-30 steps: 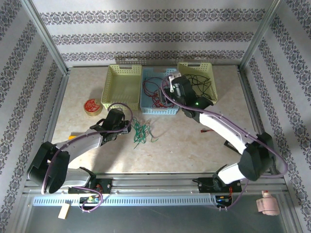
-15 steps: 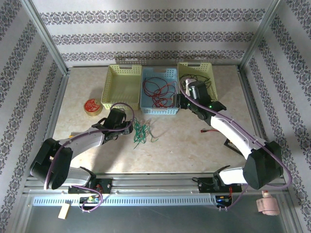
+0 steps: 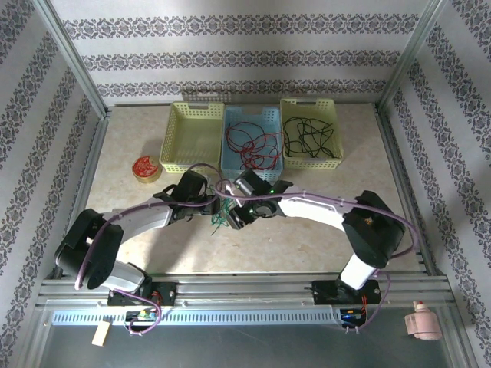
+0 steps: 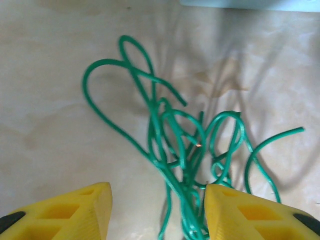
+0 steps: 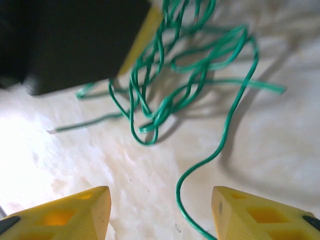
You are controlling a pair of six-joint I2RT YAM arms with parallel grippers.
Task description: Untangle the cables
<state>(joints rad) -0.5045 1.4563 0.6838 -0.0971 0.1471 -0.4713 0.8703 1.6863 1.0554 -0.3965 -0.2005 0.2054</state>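
Note:
A tangle of green cables (image 3: 220,223) lies on the table between my two grippers. In the left wrist view the green cables (image 4: 182,145) spread ahead of my open left gripper (image 4: 157,212), and some strands run between its yellow fingers (image 4: 75,215), close against the right one. My right gripper (image 5: 160,212) is open too, low over the table, with one loose green strand (image 5: 200,175) curving between its fingers. From above, the left gripper (image 3: 207,207) and right gripper (image 3: 233,216) nearly meet over the tangle. Red cables (image 3: 252,146) lie in the blue basket, black cables (image 3: 307,136) in the right basket.
Three baskets stand in a row at the back: a yellow-green basket (image 3: 173,144) at left, a blue basket (image 3: 230,165) and another yellow-green basket (image 3: 334,146). A round red-and-yellow disc (image 3: 144,167) sits at the left. The left gripper's dark body (image 5: 80,45) looms close in the right wrist view.
The right arm has swung from the blue basket down to the table centre, beside the left gripper over the green tangle. The left gripper edged right and opened slightly.

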